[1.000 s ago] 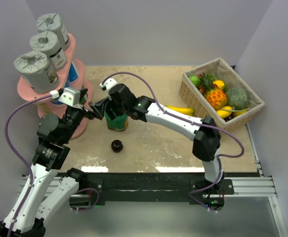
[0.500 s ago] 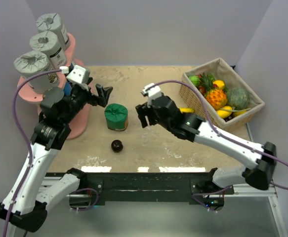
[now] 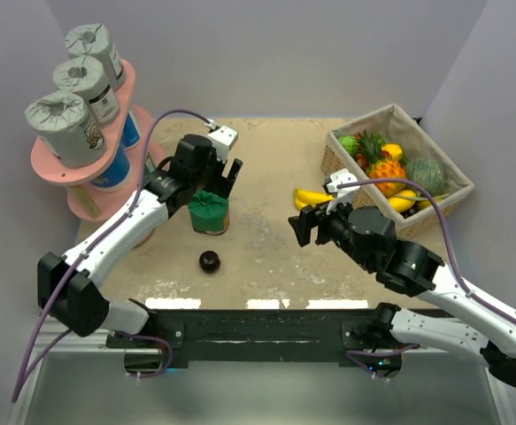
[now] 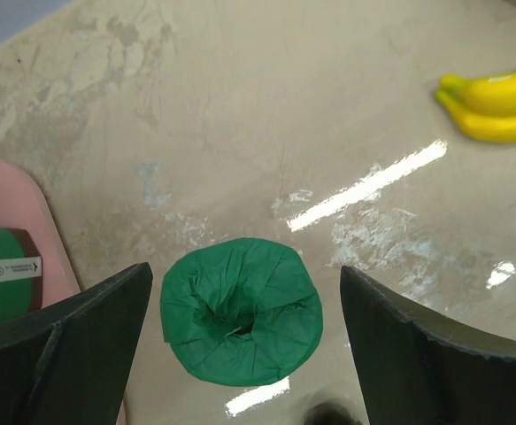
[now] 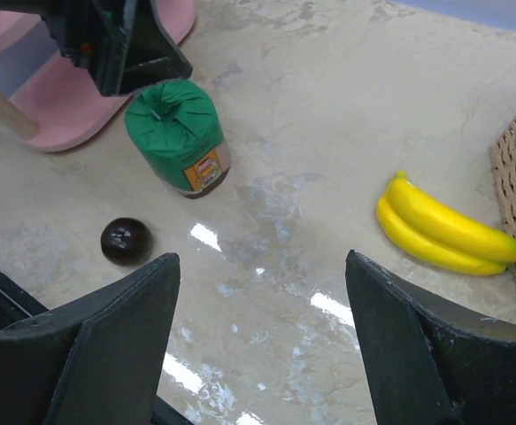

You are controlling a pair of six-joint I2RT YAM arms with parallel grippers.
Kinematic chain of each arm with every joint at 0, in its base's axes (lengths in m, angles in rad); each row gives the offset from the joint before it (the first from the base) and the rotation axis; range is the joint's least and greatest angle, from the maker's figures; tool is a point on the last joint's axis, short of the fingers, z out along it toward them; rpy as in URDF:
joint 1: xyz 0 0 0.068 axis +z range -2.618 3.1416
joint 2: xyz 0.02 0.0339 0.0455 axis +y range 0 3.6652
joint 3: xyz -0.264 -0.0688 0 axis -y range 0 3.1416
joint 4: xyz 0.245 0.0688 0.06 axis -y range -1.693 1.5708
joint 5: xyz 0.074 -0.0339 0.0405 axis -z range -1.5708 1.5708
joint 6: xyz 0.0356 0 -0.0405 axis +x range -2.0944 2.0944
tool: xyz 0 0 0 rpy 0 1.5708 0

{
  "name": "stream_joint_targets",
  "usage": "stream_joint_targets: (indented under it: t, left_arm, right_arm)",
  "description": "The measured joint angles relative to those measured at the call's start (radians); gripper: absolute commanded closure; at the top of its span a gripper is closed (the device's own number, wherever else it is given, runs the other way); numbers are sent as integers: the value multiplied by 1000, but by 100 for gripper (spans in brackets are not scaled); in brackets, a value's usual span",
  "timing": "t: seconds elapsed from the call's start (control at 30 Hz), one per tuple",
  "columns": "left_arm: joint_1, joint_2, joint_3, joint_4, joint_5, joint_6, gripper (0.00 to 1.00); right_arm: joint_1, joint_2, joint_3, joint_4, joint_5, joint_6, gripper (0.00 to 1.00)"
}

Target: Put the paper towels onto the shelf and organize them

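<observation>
Left wrist view: green roll [image 4: 240, 310] stands upright, centred below left gripper [image 4: 247, 276], jaws spread, empty; right gripper [image 5: 262, 258], likewise spread, well apart.

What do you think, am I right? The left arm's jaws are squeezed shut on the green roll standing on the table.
Not quite. On the left arm the jaws are wide open, one on each side of the green roll, with a gap at both sides. The roll does stand upright on the table. The left wrist view shows it.
</observation>
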Motion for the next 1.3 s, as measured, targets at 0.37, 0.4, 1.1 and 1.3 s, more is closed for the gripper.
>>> stream_joint_targets:
  t: [0.37,0.4,1.1,1.3]
  left_arm:
    - [-44,180,26,-79,-79,15,12]
    - [-46,181,26,-82,-83,15,12]
    - [-61,215,-87,-44,-57,-44,16]
    - [-71,229,-87,-38,-57,-59,30]
  right_arm:
    - [0,-60,-22,-23,28,-3,20]
    - [0,-60,-22,-23,29,-3,20]
    - [0,-54,-31,-14,29,-8,20]
    - [0,-34,-31,-15,29,-13,20]
